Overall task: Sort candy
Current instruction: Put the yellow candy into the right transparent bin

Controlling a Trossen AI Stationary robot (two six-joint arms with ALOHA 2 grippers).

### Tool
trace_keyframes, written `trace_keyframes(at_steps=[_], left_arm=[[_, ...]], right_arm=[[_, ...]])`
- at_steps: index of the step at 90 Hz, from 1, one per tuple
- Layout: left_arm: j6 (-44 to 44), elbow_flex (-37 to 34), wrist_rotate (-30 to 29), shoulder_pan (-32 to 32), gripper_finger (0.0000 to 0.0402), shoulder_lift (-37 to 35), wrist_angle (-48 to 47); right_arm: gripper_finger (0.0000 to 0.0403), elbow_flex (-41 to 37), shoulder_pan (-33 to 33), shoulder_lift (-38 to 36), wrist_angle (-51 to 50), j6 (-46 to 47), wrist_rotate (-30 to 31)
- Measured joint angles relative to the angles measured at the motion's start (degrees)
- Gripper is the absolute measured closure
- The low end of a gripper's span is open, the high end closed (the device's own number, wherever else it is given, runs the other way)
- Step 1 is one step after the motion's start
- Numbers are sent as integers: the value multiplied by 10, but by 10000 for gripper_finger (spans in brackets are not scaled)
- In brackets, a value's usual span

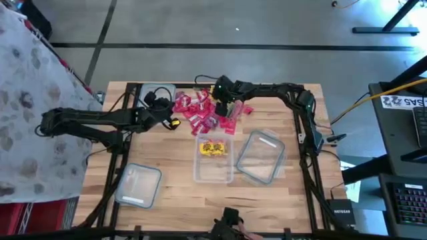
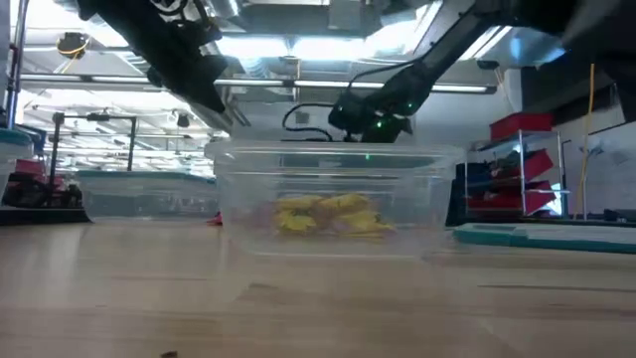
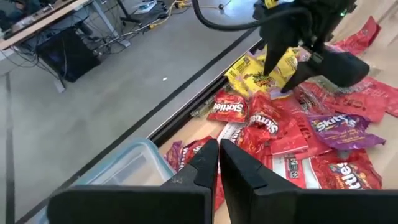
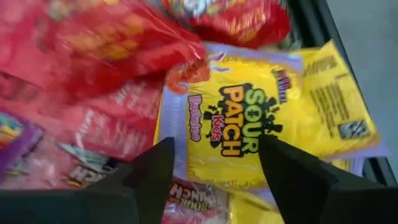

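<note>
The candy [image 1: 207, 112] lies in a heap of red, purple and yellow packets at the table's far middle, also in the left wrist view [image 3: 280, 130]. My right gripper [image 1: 223, 103] hangs over the heap's far side, open [image 4: 214, 168]. Its fingers point down and stand on either side of a yellow Sour Patch packet [image 4: 236, 124]; I see no touch. My left gripper [image 1: 172, 121] is just left of the heap, its fingers [image 3: 219, 155] shut with nothing between them. A clear tub [image 1: 213, 170] near the middle holds yellow candy [image 2: 328, 214].
A clear lid [image 1: 261, 160] lies right of the tub with yellow candy. Another [image 1: 139, 185] tub sits near the front left, and a blue-rimmed one [image 3: 124, 168] stands at the far left beside the heap. Bare wood shows along the front edge.
</note>
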Motion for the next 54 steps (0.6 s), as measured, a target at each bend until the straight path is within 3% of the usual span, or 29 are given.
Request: trace_keyframes(at_steps=[23, 34, 54], left_arm=[[0, 0, 0, 0, 402, 0, 3], [-1, 0, 0, 0, 402, 0, 3], [-5, 0, 0, 0, 402, 0, 3]], right_arm=[[386, 0, 8, -1, -4, 12, 31], [395, 0, 21, -25, -14, 13, 54], [402, 0, 43, -89, -45, 5, 40]])
